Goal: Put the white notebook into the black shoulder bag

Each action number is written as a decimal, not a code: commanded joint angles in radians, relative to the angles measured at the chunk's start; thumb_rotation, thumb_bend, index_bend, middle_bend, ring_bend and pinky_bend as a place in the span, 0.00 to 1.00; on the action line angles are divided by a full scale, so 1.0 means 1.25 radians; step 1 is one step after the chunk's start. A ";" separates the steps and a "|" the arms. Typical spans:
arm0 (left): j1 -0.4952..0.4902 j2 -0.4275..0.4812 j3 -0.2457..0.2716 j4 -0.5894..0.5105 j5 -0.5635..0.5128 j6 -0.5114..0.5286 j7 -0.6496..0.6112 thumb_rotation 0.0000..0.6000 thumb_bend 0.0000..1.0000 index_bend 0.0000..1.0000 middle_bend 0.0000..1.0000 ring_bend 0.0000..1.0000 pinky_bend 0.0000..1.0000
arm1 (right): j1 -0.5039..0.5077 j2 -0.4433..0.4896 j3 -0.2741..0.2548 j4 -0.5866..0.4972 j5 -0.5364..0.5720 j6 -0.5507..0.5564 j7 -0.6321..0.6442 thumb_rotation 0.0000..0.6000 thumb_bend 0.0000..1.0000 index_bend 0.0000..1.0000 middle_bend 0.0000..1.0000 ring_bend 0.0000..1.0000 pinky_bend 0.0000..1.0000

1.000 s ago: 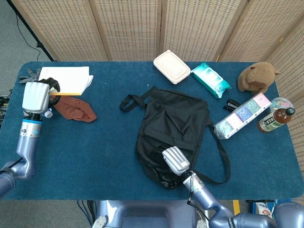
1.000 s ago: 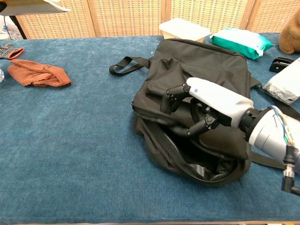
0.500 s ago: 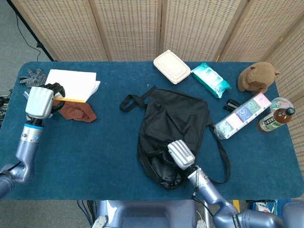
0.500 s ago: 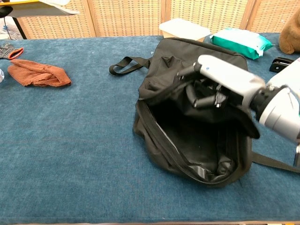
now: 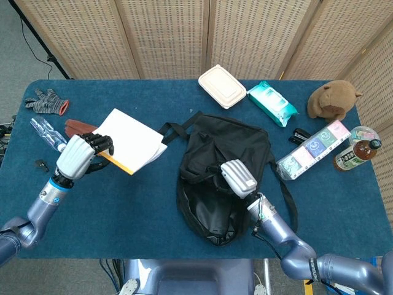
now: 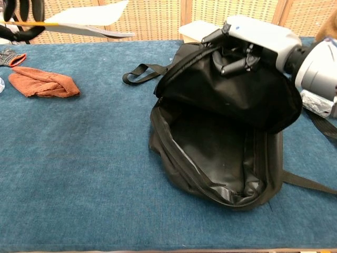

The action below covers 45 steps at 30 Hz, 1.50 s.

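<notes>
The black shoulder bag (image 5: 221,178) lies mid-table with its mouth (image 6: 221,158) gaping toward the near edge. My right hand (image 5: 238,177) grips the bag's upper flap (image 6: 231,89) and holds it lifted, so the dark lining shows. My left hand (image 5: 78,155) holds the white notebook (image 5: 130,140) by its yellow-edged side, raised above the table to the left of the bag. In the chest view the notebook (image 6: 84,21) hangs flat near the top left, and the left hand (image 6: 18,16) is partly cut off by the frame.
A rust-brown cloth (image 6: 42,83) lies at the left under the notebook, with a grey glove (image 5: 46,101) and a clear plastic bottle nearby. Behind the bag are a white lunch box (image 5: 221,86) and a wipes pack (image 5: 272,102); to its right are a plush toy (image 5: 334,98), a tea box (image 5: 310,150) and a bottle (image 5: 356,153). The bag's strap (image 5: 175,130) trails left.
My left hand has carried the notebook from the far-left corner and rightward toward the bag. My right hand has pulled the bag's flap up and back, opening the mouth wide.
</notes>
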 commanded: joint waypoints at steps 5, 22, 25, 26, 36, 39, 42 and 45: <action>-0.011 -0.033 0.039 0.014 0.058 0.047 -0.040 1.00 0.54 0.79 0.59 0.62 0.72 | 0.042 0.025 0.017 0.033 -0.012 -0.034 0.024 1.00 0.81 0.56 0.56 0.46 0.72; -0.069 -0.093 0.124 0.033 0.243 0.200 -0.058 1.00 0.55 0.80 0.60 0.62 0.72 | 0.119 0.058 0.013 0.146 -0.030 -0.099 0.157 1.00 0.81 0.56 0.57 0.47 0.72; -0.092 -0.116 0.128 0.056 0.259 0.195 -0.050 1.00 0.55 0.80 0.60 0.62 0.72 | 0.124 0.065 0.014 0.131 -0.022 -0.103 0.162 1.00 0.81 0.56 0.57 0.47 0.72; -0.102 -0.126 0.128 0.068 0.264 0.196 -0.046 1.00 0.55 0.80 0.60 0.62 0.72 | 0.126 0.068 0.014 0.124 -0.017 -0.105 0.162 1.00 0.81 0.56 0.57 0.47 0.72; -0.170 -0.231 0.136 0.203 0.307 0.262 -0.041 1.00 0.55 0.80 0.60 0.62 0.72 | 0.146 0.082 0.019 0.092 0.018 -0.124 0.135 1.00 0.81 0.56 0.57 0.47 0.72; -0.186 -0.260 0.146 0.241 0.315 0.277 -0.045 1.00 0.55 0.80 0.60 0.62 0.72 | 0.150 0.085 0.020 0.090 0.028 -0.129 0.132 1.00 0.81 0.57 0.57 0.47 0.72; -0.200 -0.285 0.150 0.272 0.315 0.291 -0.043 1.00 0.55 0.80 0.60 0.62 0.72 | 0.152 0.090 0.019 0.090 0.035 -0.133 0.131 1.00 0.81 0.57 0.57 0.47 0.72; -0.211 -0.305 0.152 0.298 0.310 0.312 -0.042 1.00 0.55 0.80 0.60 0.62 0.72 | 0.154 0.097 0.019 0.092 0.041 -0.135 0.133 1.00 0.81 0.57 0.57 0.47 0.72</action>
